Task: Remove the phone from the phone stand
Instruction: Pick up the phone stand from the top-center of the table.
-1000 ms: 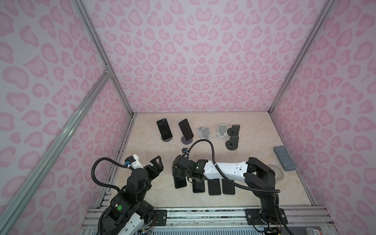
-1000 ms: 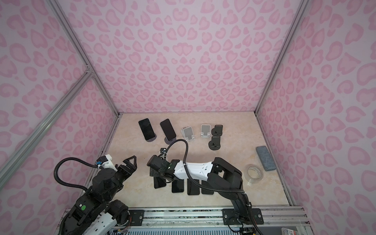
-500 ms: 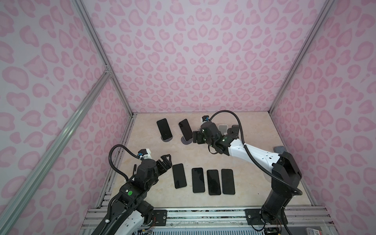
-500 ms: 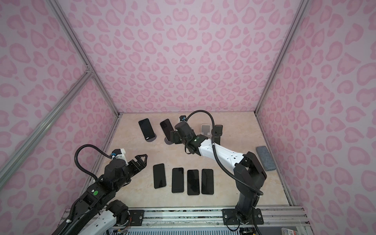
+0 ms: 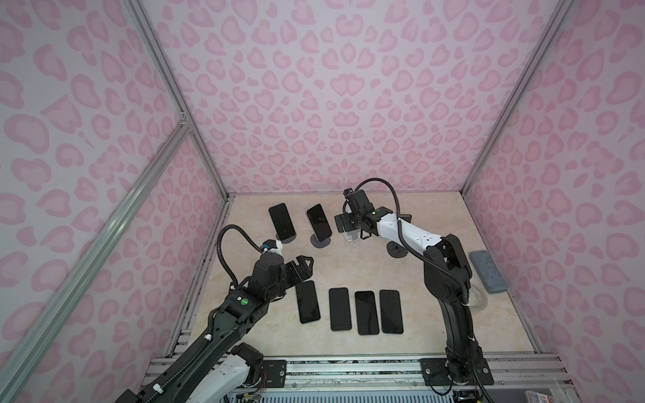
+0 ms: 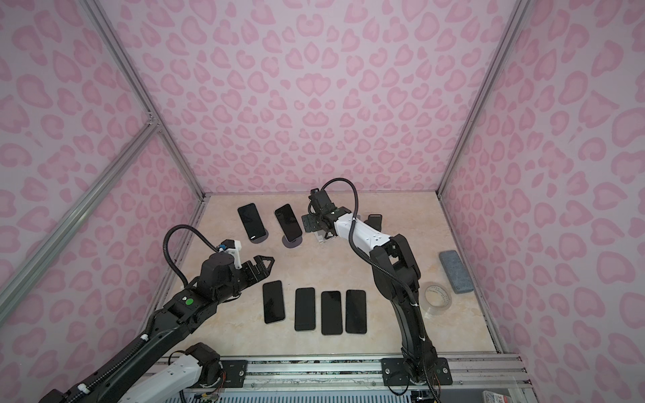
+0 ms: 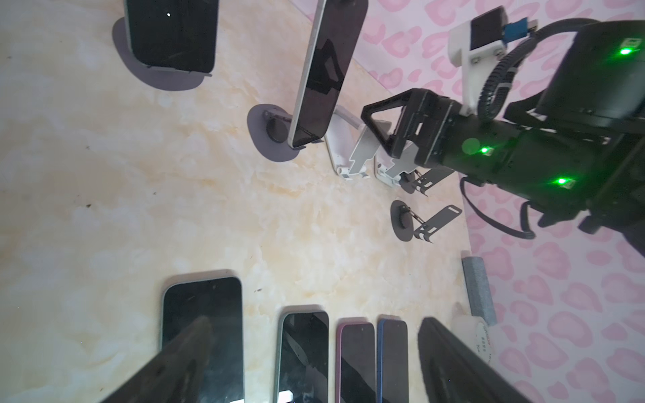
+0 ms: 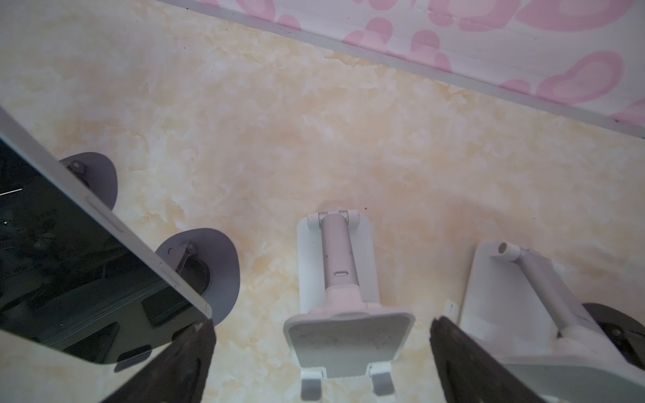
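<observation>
Two dark phones lean on round grey-based phone stands at the back: one phone (image 5: 282, 220) (image 6: 252, 220) (image 7: 171, 35) and, to its right, another phone (image 5: 318, 219) (image 6: 288, 222) (image 7: 324, 76) (image 8: 69, 279), whose stand base (image 8: 213, 272) shows in the right wrist view. My right gripper (image 5: 343, 226) (image 6: 311, 225) (image 8: 323, 363) is open just right of that second phone, its fingers either side of an empty white stand (image 8: 347, 335). My left gripper (image 5: 303, 268) (image 6: 263, 268) (image 7: 314, 366) hangs open and empty above the front row of phones.
Several phones lie flat in a row at the front (image 5: 339, 308) (image 6: 304, 308). A second white stand (image 8: 523, 314) and black stands (image 7: 405, 219) (image 6: 375, 219) stand right of my right gripper. A tape roll (image 6: 438, 299) and a grey block (image 6: 455, 267) lie by the right wall.
My right arm has left the leftmost flat phone at the front and swung to the back stands, its jaws opening wider. My left arm has reached forward toward the flat row.
</observation>
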You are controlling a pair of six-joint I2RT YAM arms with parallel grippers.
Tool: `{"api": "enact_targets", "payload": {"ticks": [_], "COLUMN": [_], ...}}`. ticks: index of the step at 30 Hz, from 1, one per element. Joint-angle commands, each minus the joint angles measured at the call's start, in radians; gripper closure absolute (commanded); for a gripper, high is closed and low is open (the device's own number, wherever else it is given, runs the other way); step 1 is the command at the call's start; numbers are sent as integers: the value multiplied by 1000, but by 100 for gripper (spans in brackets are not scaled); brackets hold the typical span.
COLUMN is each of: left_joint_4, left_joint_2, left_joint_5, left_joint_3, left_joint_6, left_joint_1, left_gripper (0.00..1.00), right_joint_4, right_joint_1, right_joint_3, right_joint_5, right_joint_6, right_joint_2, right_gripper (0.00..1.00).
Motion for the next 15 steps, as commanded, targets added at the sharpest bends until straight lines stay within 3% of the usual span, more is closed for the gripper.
{"api": "enact_targets", "payload": {"ticks": [1,7,15], "left_joint_4": [66,98,98], "left_joint_2": [33,93,153], "left_joint_5": [27,35,39], "left_joint_3": [14,16,43], "left_joint_6": [25,28,36], "left_joint_1": [-1,0,1], "left_gripper": [5,5,4], "right_joint_4": [1,-18,-18], "right_joint_1": [-7,-42,-47], "right_joint_3": [2,66,111], "right_joint_5": [6,-49,-73], "right_joint_6": [-25,-19,-8], "right_joint_2": [25,95,137], "right_gripper": [2,4,26]}}
